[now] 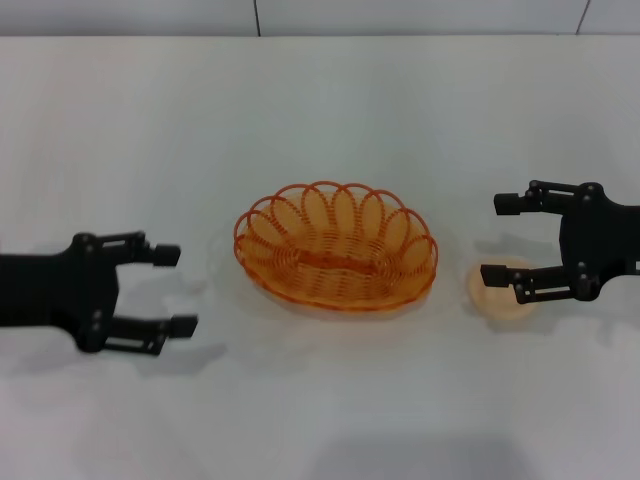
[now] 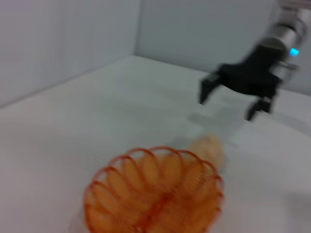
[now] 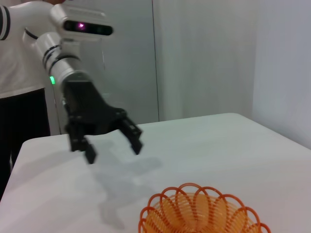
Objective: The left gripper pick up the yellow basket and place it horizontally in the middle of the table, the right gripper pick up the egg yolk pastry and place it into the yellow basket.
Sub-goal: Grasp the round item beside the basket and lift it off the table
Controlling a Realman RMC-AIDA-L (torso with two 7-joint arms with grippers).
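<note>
The basket [image 1: 336,247] lies lengthwise across the middle of the surface [image 1: 320,110], upright and empty, with nothing touching it. The left pincer [image 1: 172,290] hangs well to its left, spread wide and holding nothing, so the first step looks done. The pastry [image 1: 500,288] rests on the surface just to the right of the basket, apart from its rim. The right pincer [image 1: 508,238] is above it, also spread wide and empty; in the head view its nearer finger crosses over the pastry, while the left wrist view suggests it is some way above the surface.

Judging by its looks, the pastry is light, soft and crumbly, with a smooth dome that gives little purchase. It probably wants a gentle squeeze across its widest part, low on the sides, with both fingers straddling it evenly; too hard a pinch could crush or crack it, and a high hold on the dome could let it slip out. The basket is light and woven, so a bump to its looped rim could shove it off centre.
</note>
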